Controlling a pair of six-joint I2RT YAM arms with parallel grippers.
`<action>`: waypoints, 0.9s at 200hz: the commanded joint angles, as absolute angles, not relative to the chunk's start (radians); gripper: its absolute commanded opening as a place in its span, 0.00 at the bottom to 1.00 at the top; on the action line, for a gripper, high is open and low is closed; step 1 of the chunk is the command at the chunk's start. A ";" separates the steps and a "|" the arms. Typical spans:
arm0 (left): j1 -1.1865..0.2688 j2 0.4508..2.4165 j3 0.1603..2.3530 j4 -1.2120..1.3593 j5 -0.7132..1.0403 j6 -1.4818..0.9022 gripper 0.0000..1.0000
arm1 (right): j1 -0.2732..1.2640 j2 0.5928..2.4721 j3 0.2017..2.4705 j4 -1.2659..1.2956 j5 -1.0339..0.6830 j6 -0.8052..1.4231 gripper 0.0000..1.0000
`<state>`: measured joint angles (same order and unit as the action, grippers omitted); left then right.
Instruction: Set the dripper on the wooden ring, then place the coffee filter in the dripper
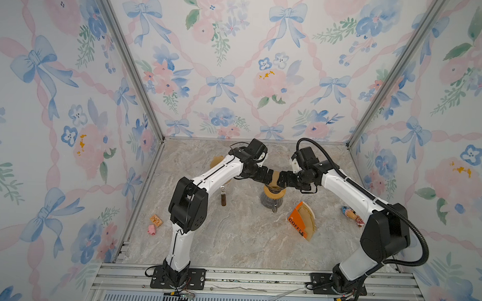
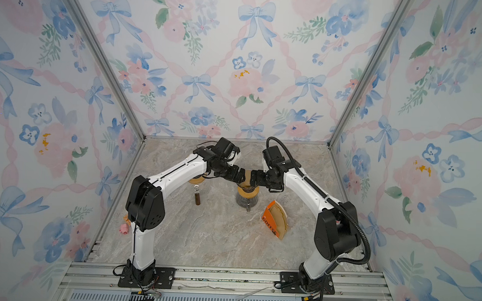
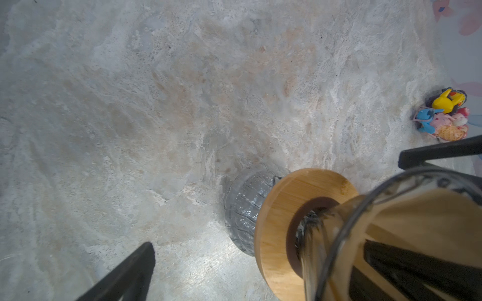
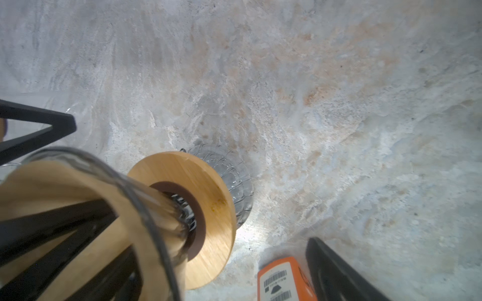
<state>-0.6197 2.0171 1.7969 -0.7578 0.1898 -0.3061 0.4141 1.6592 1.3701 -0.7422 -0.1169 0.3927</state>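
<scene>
The dripper, a glass cone with a wooden collar [image 1: 271, 190] [image 3: 281, 208] [image 4: 208, 187], stands on a ribbed glass carafe [image 1: 271, 203] mid-table. A brown paper coffee filter [image 1: 274, 176] [image 2: 247, 174] [image 3: 417, 216] [image 4: 47, 182] sits inside the cone. My left gripper [image 1: 267, 177] [image 3: 258, 247] and right gripper [image 1: 281, 179] [image 4: 211, 224] meet over it from either side. Both are open wide. Each has one finger [image 3: 417, 268] [image 4: 52, 229] down inside the filter and the other finger [image 3: 125, 273] [image 4: 331, 265] outside the cone, well clear of the glass.
An orange filter box [image 1: 301, 220] [image 4: 281, 281] with more brown filters lies right of the carafe. A small brown bottle [image 1: 223, 198] stands to the left, and a wooden-brown item [image 1: 216, 161] shows behind my left arm. Small toys [image 1: 352, 215] [image 3: 443, 114] and a pink pig [image 1: 151, 230] sit near the walls.
</scene>
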 commanded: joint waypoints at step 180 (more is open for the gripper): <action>-0.636 1.974 1.787 -0.762 0.167 -0.290 0.98 | 0.406 1.718 1.380 -0.738 -0.156 0.383 0.96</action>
